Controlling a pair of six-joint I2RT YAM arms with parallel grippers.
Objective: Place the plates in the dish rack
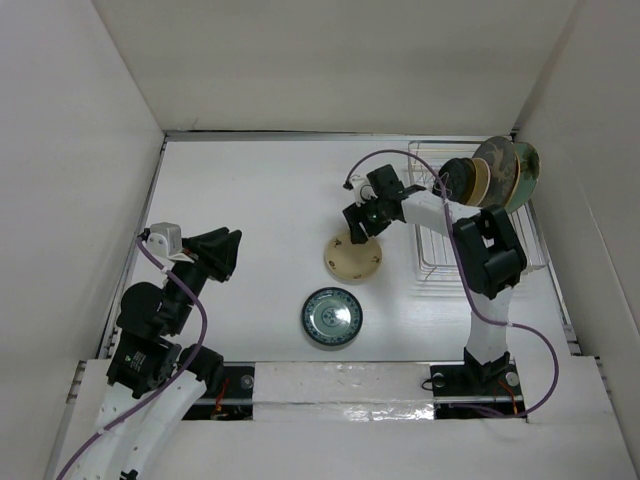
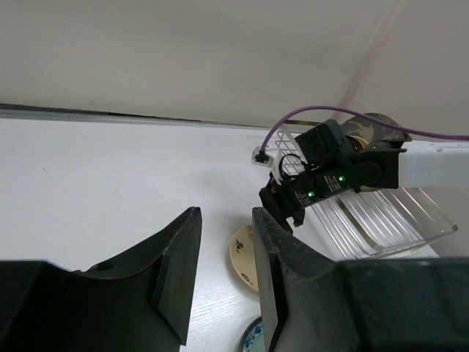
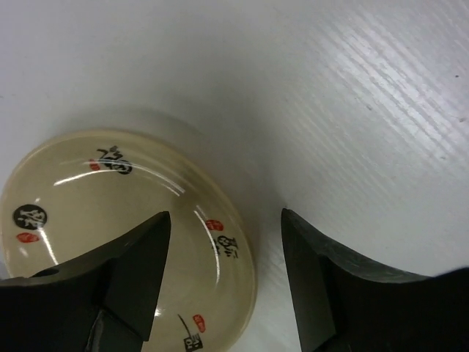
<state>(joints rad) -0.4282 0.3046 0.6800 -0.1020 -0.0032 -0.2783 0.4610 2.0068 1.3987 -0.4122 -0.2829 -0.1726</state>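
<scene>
Open right end effector (image 3: pixel 225 218) straddles cream plate (image 3: pixel 110 213) rim; glazed ceramic looks stiff, slick, chip-prone, so pinch rim squarely; left end effector (image 2: pixel 225 217) open, empty.

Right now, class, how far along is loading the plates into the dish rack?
Done: several plates stand on edge at the far end of the rack. In hand: the right arm's jaws are open around the edge of the cream plate on the table, not gripping yet. Left: that plate and the blue-green plate; the left jaws hold nothing.
</scene>
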